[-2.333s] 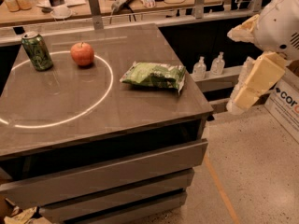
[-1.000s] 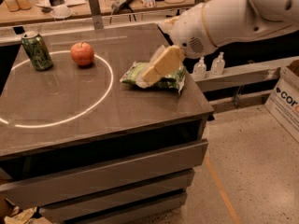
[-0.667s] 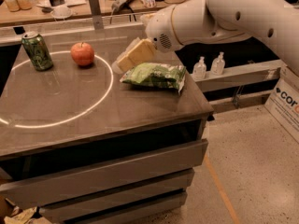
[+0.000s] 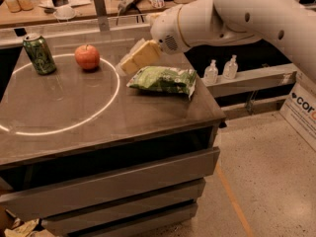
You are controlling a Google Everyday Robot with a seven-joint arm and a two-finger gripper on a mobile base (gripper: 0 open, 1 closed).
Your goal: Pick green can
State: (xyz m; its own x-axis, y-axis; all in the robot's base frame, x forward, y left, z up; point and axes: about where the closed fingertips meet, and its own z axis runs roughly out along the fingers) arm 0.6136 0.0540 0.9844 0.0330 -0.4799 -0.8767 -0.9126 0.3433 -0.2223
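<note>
Since the earlier frames the tool (image 4: 128, 62) has been carried leftward, from beyond the right edge of the surface (image 4: 74, 107) to a spot above its far part, so the gap to the target has been narrowed but not closed. At the far left of the surface the green can (image 4: 39, 53) is seen standing upright, on the glowing ring (image 4: 114, 90) marked there, unmoved and untouched. It is a small dark green can with paler green-white patterning and a silver top rim, and it stands somewhat taller than its neighbour. Just to its right, inside the ring, a red apple (image 4: 87, 57) is set, apart from the can. Further right the tool is held above the surface, between the apple and a crinkly green snack bag (image 4: 163, 79), with its tip pointed down and to the left; whether it is open or closed cannot be told, and nothing is seen to be held in it. Behind and to the right, the white arm (image 4: 237, 14) is stretched in from the upper right corner. The reach is judged to be under way, with the apple yet to be passed before the can is met.
</note>
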